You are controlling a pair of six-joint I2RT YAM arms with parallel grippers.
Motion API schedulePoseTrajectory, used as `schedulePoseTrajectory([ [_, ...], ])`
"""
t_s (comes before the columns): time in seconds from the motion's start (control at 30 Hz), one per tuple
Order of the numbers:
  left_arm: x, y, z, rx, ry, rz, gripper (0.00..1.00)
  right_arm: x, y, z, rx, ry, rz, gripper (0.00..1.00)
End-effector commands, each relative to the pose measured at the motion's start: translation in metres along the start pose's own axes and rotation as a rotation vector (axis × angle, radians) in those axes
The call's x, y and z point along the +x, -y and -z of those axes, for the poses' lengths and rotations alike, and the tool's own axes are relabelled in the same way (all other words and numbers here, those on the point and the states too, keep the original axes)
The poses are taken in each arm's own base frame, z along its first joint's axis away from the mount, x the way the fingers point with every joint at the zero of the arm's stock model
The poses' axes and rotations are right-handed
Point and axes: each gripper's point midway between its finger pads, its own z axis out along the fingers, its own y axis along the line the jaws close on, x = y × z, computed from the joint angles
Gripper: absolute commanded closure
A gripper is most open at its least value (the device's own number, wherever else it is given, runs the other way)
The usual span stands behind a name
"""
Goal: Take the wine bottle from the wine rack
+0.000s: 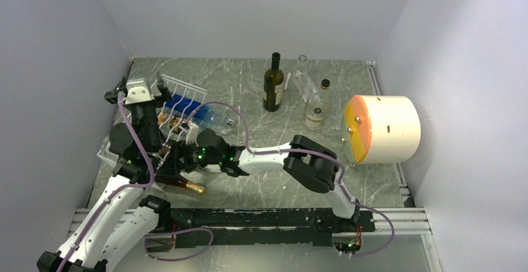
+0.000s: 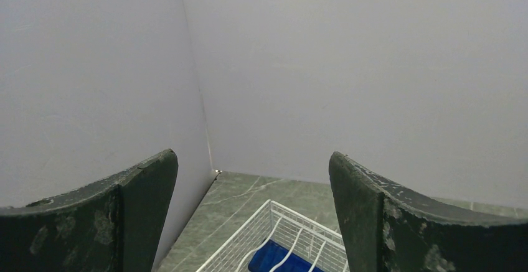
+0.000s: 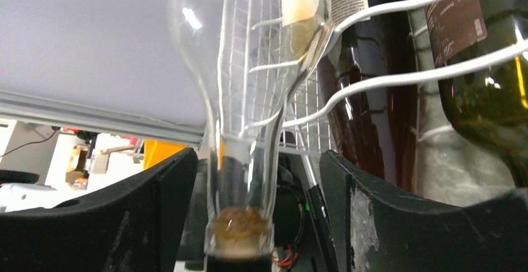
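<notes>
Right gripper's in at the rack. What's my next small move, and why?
Probably close the right gripper on the neck of the clear bottle. The neck sits between its open jaws with gaps on both sides, ungripped, and the bottle lies in the wine rack.

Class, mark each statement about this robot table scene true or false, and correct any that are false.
1. The left gripper is open and holds nothing. True.
2. The cream cylinder with the orange face sits on the left side of the table. False: it sits on the right side.
3. The neck of a clear glass bottle lies between the open fingers of the right gripper. True.
4. The dark green glass bottle lies on its side. False: it stands upright on the table.
5. The blue bottle stands upright beside the cylinder. False: it lies in the white wire rack.
</notes>
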Motion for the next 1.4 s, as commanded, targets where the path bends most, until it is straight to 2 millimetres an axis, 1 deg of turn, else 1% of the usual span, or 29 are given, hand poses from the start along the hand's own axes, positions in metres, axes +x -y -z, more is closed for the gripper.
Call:
schedulePoseTrajectory([
  [0.0,-0.008,0.001,-0.002,0.009,0.025,0.026,0.06,0.0,-0.006,-0.017,-0.051,-0.037,-0.004,0.26],
  [0.03,-0.007,0.003,-0.002,0.016,0.024,0.027,0.06,-0.001,-0.007,-0.018,-0.054,-0.038,-0.002,0.29],
  [0.1,-0.007,0.006,-0.001,0.031,0.023,0.034,0.06,-0.002,-0.007,-0.018,-0.062,-0.038,-0.012,0.4],
  [0.2,-0.009,0.015,-0.001,0.08,0.023,0.02,0.06,0.001,-0.009,-0.022,-0.076,-0.068,-0.027,0.42],
  [0.33,-0.01,0.012,-0.001,0.063,0.023,0.025,0.05,0.002,-0.009,-0.026,-0.079,-0.079,-0.033,0.41],
  [0.4,-0.011,0.013,0.0,0.07,0.024,0.029,0.06,0.002,-0.009,-0.026,-0.085,-0.079,-0.037,0.42],
  [0.43,-0.011,0.015,0.001,0.076,0.025,0.029,0.06,0.001,-0.009,-0.027,-0.088,-0.083,-0.04,0.47],
  [0.6,-0.014,0.021,0.004,0.095,0.03,0.015,0.06,-0.001,-0.015,-0.025,-0.115,-0.091,-0.055,0.79],
  [0.67,-0.015,0.021,0.005,0.096,0.033,0.015,0.06,-0.002,-0.019,-0.021,-0.135,-0.088,-0.067,0.87],
  [0.73,-0.017,0.021,0.005,0.1,0.031,0.024,0.06,-0.008,-0.028,-0.012,-0.17,-0.061,-0.083,0.97],
  [0.77,-0.018,0.023,0.006,0.11,0.029,0.036,0.06,-0.012,-0.035,-0.006,-0.188,-0.041,-0.085,1.0],
  [0.87,-0.024,0.034,0.009,0.165,0.033,0.063,0.06,-0.028,-0.052,0.008,-0.209,0.028,-0.077,1.0],
  [1.0,-0.025,0.044,0.01,0.205,0.028,0.077,0.05,-0.044,-0.071,0.027,-0.223,0.091,-0.066,1.0],
  [1.13,-0.022,0.047,0.01,0.21,0.018,0.066,0.05,-0.051,-0.083,0.043,-0.258,0.127,-0.094,1.0],
  [1.37,-0.027,0.049,0.013,0.218,0.035,0.063,0.05,-0.047,-0.079,0.065,-0.279,0.163,-0.13,1.0],
])
